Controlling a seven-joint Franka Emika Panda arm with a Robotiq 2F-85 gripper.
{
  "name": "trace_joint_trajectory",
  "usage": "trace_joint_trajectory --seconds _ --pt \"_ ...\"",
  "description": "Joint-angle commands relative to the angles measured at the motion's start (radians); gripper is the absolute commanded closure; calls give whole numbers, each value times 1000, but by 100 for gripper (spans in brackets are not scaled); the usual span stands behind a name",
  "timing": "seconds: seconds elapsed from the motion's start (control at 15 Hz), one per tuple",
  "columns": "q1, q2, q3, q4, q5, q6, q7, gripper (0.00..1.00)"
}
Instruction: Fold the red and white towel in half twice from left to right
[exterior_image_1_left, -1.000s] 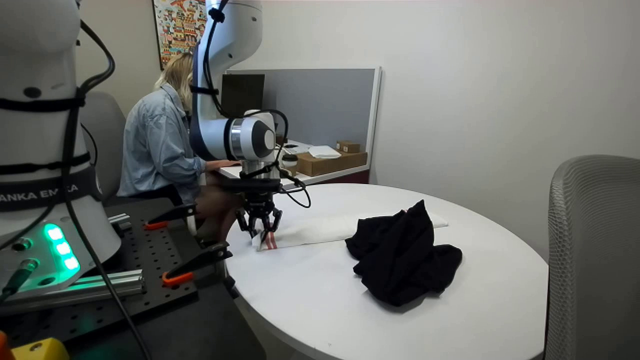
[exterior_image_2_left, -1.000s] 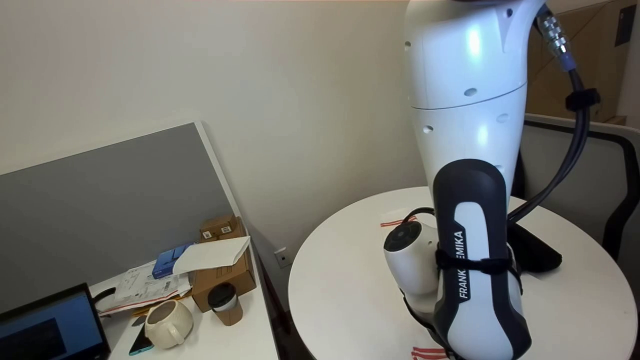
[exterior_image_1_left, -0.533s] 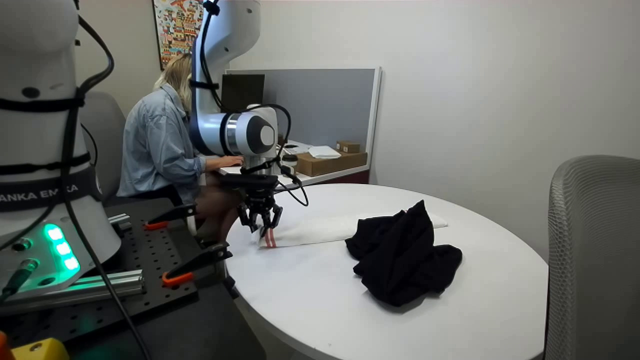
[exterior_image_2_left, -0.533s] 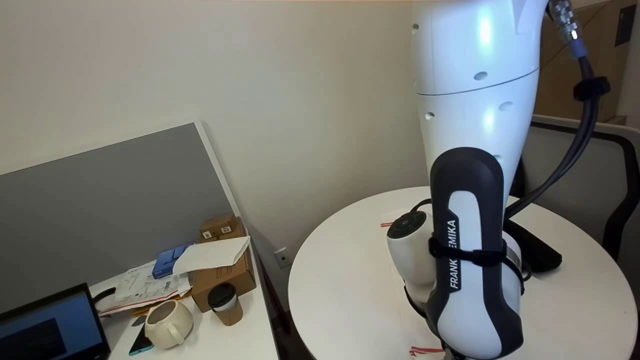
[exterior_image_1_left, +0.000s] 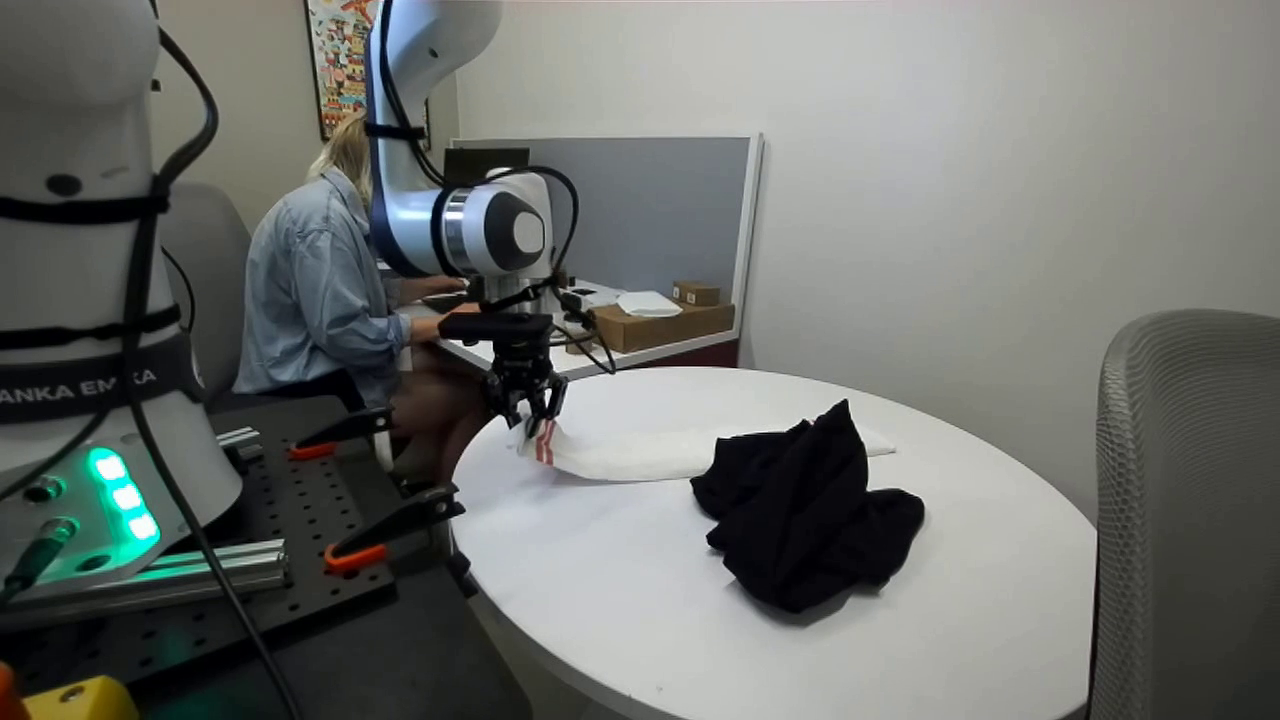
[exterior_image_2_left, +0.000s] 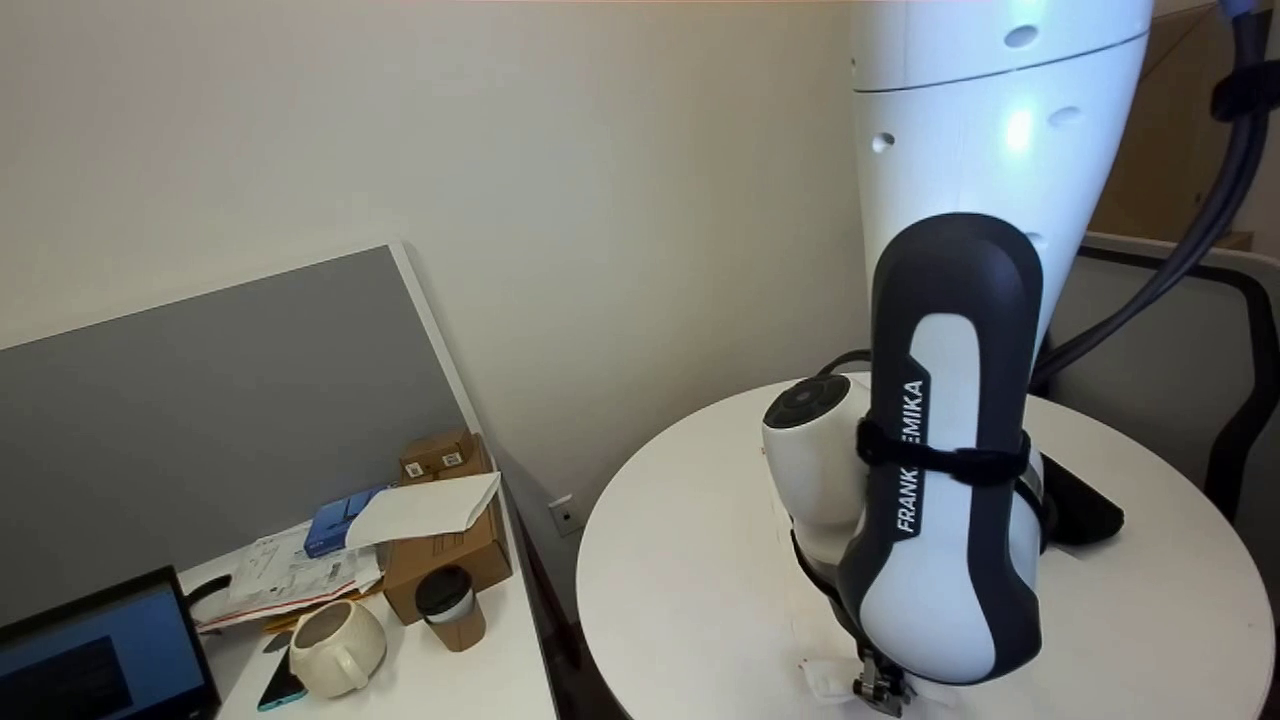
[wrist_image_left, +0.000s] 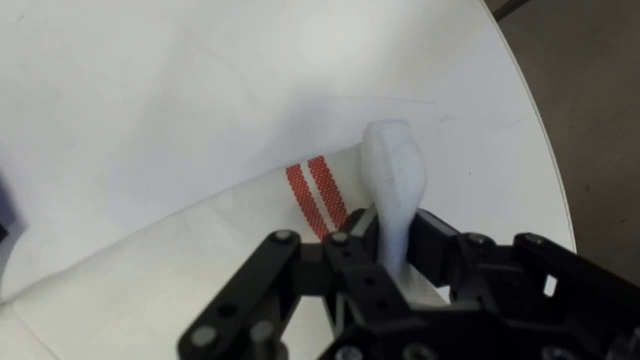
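Your pincer is closed on one end of the towel: in the wrist view a fingertip presses from each side on a bunched white fold, with only that cloth between them. The fold bulges out beyond the tips, a little right of the middle of the frame. Just left of it you see two red stripes, running down until the pincer hides them. From there the white fabric spreads into the lower left of the frame, passing behind the pincer as you look at it. Bare counter fills the upper left, and its curved edge runs down the right side.

In an exterior view your pincer points down, left of centre. The striped end of the towel hangs from its tips, raised off the counter; the rest slopes down and stretches right along the surface. A crumpled black cloth sits right of centre, hiding part of the towel, whose far end shows beyond it to the right. Whether the two touch, you can't tell from here. A person in a light blue shirt sits in the left of the frame.

In an exterior view the arm covers most of the towel; a scrap of white fabric shows at the bottom edge, just left of the pincer.
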Motion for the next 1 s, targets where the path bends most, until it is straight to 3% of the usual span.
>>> trace_joint_trajectory --seconds 0.0,0.2,0.93 --pt "82 -86 -53 -47 -40 -22 56 90" --pt "141 -125 -83 -64 -72 -52 78 90" --pt "314 -222 -82 -117 -194 -178 157 90"
